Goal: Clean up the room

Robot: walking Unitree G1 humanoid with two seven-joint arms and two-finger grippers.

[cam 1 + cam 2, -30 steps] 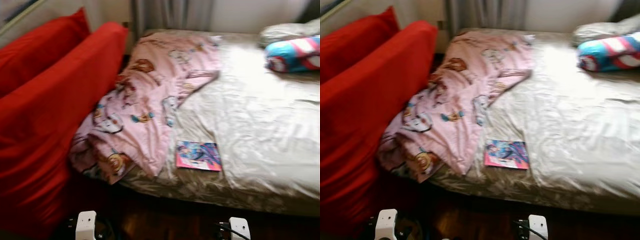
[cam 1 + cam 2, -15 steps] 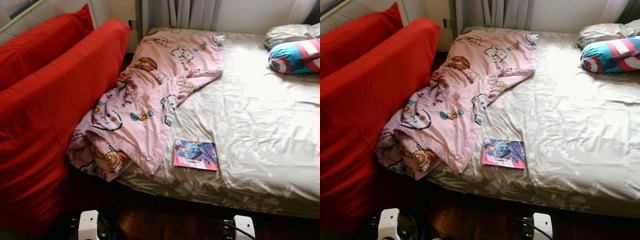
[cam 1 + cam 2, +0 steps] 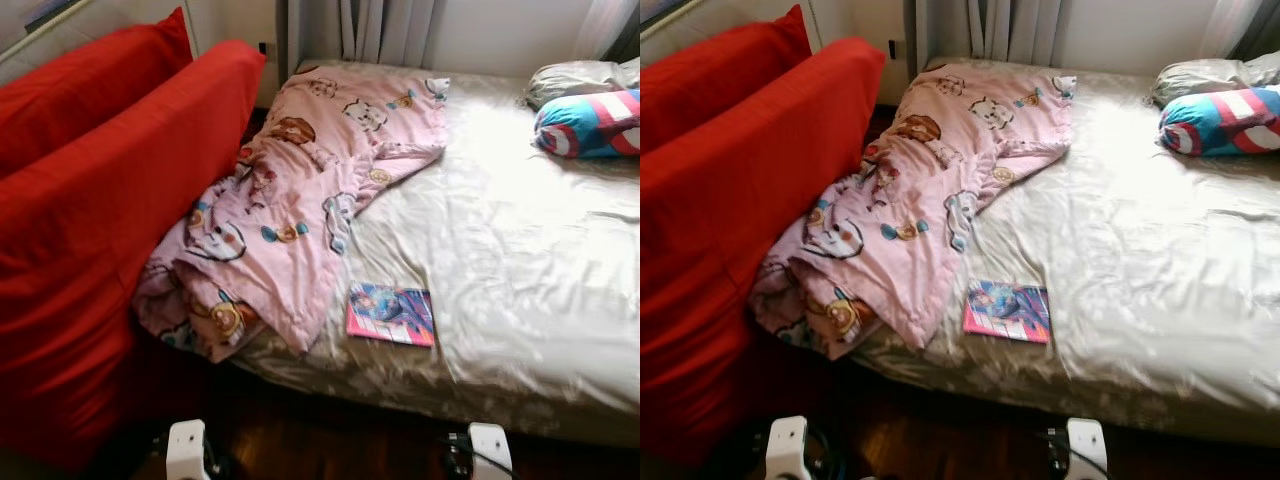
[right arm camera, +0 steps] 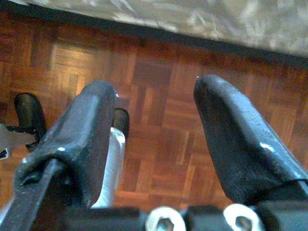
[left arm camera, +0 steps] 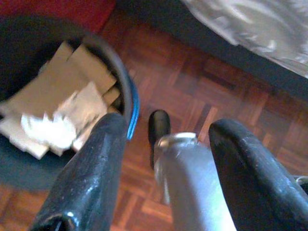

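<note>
Two grippers hang low over parquet floor (image 4: 159,144), left gripper (image 5: 163,159) and right gripper (image 4: 154,139) both spread wide, empty; beyond, a comic book (image 3: 391,313) lies near the bed (image 3: 540,260) edge, beside a pink blanket (image 3: 290,210)

Red fabric sofa (image 3: 90,250): cut off by the left and bottom picture edges; its cushion borders the left side of the pink cartoon-print quilt (image 3: 300,200). Blue, red and white striped pillow (image 3: 590,122) and grey pillow (image 3: 575,78): both cut by the right edge. Dark round bin (image 5: 126,91): blurred, partly behind a black finger; contents possibly crumpled paper (image 5: 53,110) and cardboard.
</note>
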